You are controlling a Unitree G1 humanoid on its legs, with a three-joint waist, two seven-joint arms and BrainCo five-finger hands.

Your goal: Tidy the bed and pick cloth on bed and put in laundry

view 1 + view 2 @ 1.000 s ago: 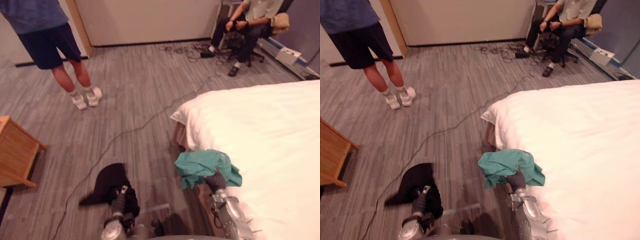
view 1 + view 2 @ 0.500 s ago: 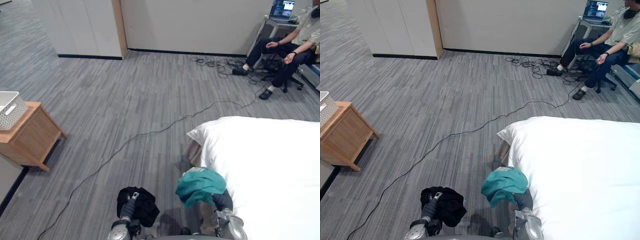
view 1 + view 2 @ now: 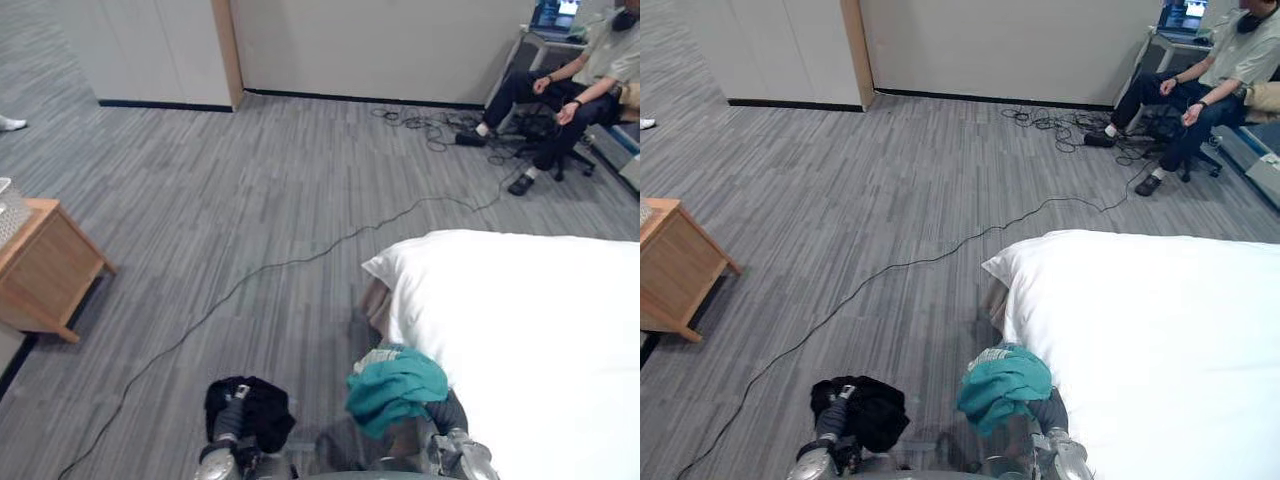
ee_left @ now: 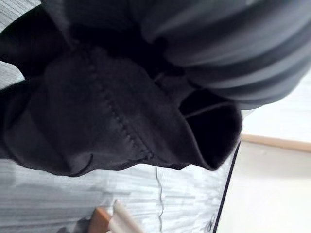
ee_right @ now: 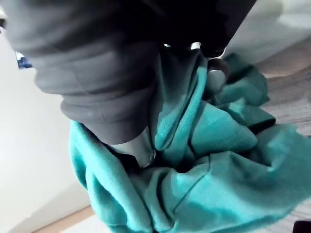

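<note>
The right hand (image 5: 112,82) is clamped on a teal garment (image 3: 397,388). In its wrist view a fold of the knit runs up between a dark-tipped finger (image 5: 217,73) and the ribbed cover, and the rest bunches below. From the head camera the garment sits as a crumpled mound on top of that hand at about 5 o'clock in the view. Its longer side lies roughly from 9 to 3 o'clock and a loose lobe sags toward 7 o'clock. It is held clear of the grey carpet (image 3: 250,180), just off the near corner of the bed (image 3: 540,330), which spreads away at 3 o'clock from it. The left hand (image 4: 233,48) is buried in a black garment (image 3: 255,410) at about 7 o'clock in the head view; that hand is closed on it. The black garment is balled up with no clear long axis. In the wrist view a stitched seam crosses it and an open cuff or hem gapes beside the cover. The bed's white duvet has its rounded corner pointing to about 10 o'clock. A wooden side table (image 3: 45,270) stands at 9 o'clock. At 1 o'clock a seated person (image 3: 575,85) is by a laptop (image 3: 553,15).
</note>
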